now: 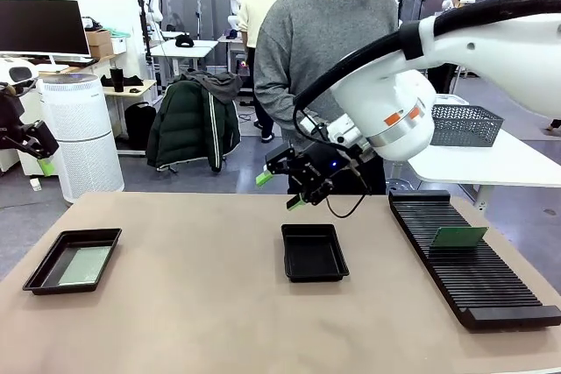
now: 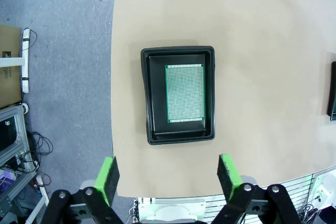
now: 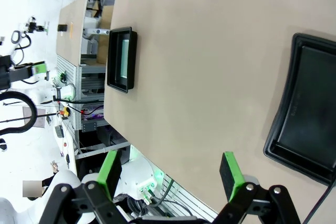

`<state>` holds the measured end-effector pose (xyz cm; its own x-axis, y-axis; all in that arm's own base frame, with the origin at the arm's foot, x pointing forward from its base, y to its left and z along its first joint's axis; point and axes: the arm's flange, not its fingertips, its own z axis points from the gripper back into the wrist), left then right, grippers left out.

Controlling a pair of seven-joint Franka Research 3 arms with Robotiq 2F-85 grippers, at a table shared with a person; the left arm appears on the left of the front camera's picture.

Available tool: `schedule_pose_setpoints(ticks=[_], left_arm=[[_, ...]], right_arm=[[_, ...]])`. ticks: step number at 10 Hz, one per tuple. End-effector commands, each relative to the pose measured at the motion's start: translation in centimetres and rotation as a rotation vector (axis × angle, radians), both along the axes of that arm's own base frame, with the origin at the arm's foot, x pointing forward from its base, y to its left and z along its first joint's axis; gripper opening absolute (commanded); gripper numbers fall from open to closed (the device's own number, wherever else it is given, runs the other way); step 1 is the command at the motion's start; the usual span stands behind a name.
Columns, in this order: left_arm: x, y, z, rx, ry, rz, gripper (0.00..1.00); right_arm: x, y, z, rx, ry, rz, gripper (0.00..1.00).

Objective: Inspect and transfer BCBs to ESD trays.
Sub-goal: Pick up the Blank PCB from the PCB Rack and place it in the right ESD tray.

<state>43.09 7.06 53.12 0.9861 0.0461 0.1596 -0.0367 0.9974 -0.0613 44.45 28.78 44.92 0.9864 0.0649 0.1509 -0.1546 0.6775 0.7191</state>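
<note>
Right gripper (image 1: 280,191) first: how do we caption it? — desk

We say it hangs in the air over the far rim of the middle ESD tray (image 1: 314,252), apart from it, with its jaws spread wide. In its wrist view, bare tabletop shows between the green pads (image 3: 108,167). That tray's black floor lies off to one side of the fingers, not between them. — floor

And the left gripper (image 2: 167,169)? — desk

We find it raised at the far left, out by the left edge of the table (image 1: 202,321), jaws likewise spread. From its wrist camera we look straight down on the left ESD tray (image 2: 178,52), which lies ahead of the fingertips and well apart from them. One BCB (image 2: 185,93) lies flat inside that tray, pale green face up, set nearer the tray's right wall in the front view. — floor

Do we have another board to name? — desk

We count a second BCB (image 1: 459,236) standing on edge, tilted, in the long black slotted rack (image 1: 473,278) at the table's right, well apart from both grippers. A person in a grey sweater (image 1: 324,41) stands at the far side, behind the right arm. A grey mesh basket (image 1: 465,125) sits on a white table beyond the rack. — floor
</note>
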Motion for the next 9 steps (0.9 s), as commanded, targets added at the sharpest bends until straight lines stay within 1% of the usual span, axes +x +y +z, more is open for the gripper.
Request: schedule_pose_setpoints(ticks=[1, 5, 7, 9], left_arm=[[0.0, 0.1, -0.1, 0.000, -0.002, -0.004, 1.00], [0.0, 0.1, -0.1, 0.000, -0.002, -0.004, 1.00], [0.0, 0.1, -0.1, 0.000, -0.002, -0.004, 1.00], [0.0, 0.1, -0.1, 0.000, -0.002, -0.004, 1.00]], right_arm=[[-1.2, -3.2, 2.2, -0.027, -0.016, 0.023, 1.00], [-2.0, -10.1, 7.6, -0.204, -0.166, 0.116, 1.00], [-2.2, -13.0, 9.8, -0.293, -0.212, 0.201, 1.00], [-2.4, -16.4, 12.1, -0.376, -0.285, 0.268, 1.00]])
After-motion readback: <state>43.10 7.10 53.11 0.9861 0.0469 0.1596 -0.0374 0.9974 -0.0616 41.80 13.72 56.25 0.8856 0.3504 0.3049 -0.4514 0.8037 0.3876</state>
